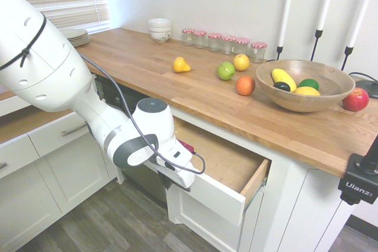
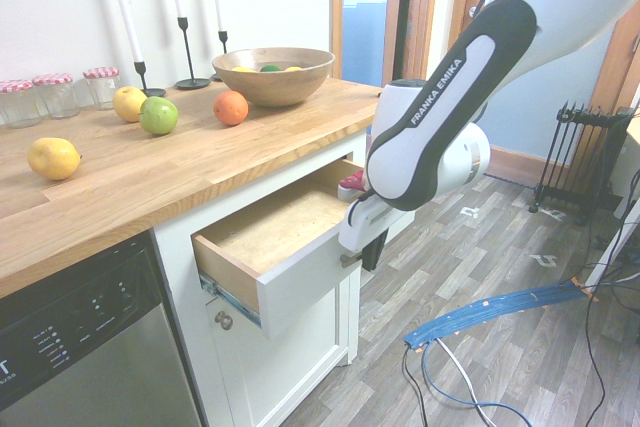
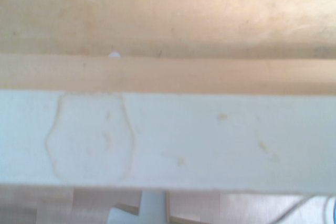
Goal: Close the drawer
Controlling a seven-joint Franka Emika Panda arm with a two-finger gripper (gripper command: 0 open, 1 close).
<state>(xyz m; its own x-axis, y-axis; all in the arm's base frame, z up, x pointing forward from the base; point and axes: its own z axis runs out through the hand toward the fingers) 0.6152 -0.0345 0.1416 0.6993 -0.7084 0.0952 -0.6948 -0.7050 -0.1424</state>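
Note:
The drawer (image 1: 220,198) stands pulled out under the wooden countertop, and its light wood base (image 2: 283,227) lies bare. My gripper (image 2: 372,247) is at the outer face of the white front panel (image 2: 300,285), near the panel's middle, with its dark fingers shut together and pointing down. Most of the handle is hidden behind my hand. In the wrist view the top edge of the front panel (image 3: 184,140) runs across the picture, with the wood base (image 3: 168,14) beyond it. A small red thing (image 1: 186,144) shows just behind my hand, over the drawer.
The countertop (image 1: 177,90) carries a wooden bowl (image 1: 297,95) of fruit, loose fruit, several jars (image 1: 224,41) and candlesticks. A dishwasher (image 2: 80,332) is beside the drawer unit. A cabinet door with a round knob (image 2: 224,320) is below it.

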